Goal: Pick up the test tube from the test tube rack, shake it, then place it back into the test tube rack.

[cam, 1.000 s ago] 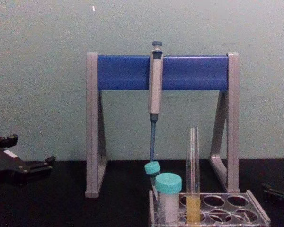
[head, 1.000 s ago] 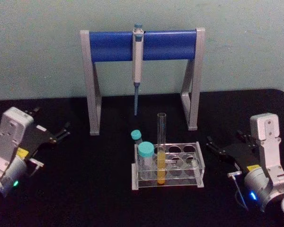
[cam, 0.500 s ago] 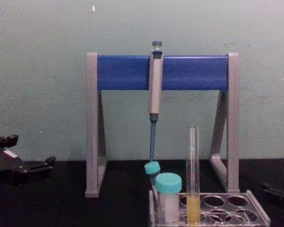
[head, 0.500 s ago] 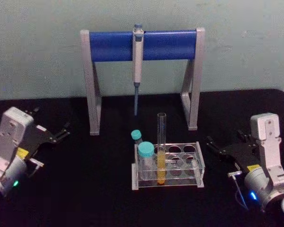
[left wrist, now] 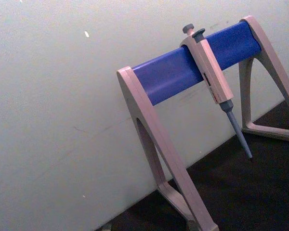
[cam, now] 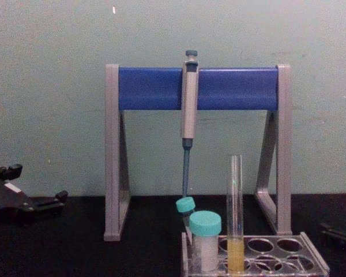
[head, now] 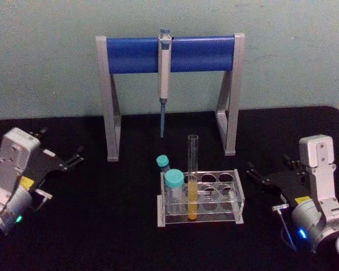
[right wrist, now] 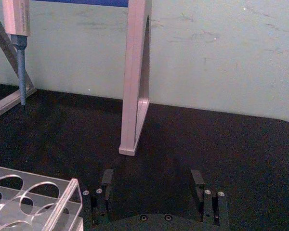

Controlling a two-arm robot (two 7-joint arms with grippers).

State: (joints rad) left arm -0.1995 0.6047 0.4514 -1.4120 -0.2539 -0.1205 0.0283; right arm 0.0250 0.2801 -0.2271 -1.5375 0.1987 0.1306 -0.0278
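Note:
The test tube (head: 192, 175) stands upright in the test tube rack (head: 238, 195) at the table's middle, yellow liquid in its lower part. In the chest view the test tube (cam: 235, 213) rises well above the rack (cam: 312, 262). My left gripper (head: 61, 144) rests open on the table far to the rack's left, with nothing between its fingers. On the other side, a short way from the rack, my right gripper (head: 269, 168) is open too. The right wrist view has the right gripper (right wrist: 151, 185) spread wide beside the rack's corner (right wrist: 62, 197).
Two teal-capped vials (head: 173, 185) fill the rack's left end, next to the tube. Behind stands a blue-and-grey pipette stand (head: 169, 53) with a pipette (head: 164, 79) hanging from its bar. Black tabletop (head: 113, 226) lies open in front and at both sides.

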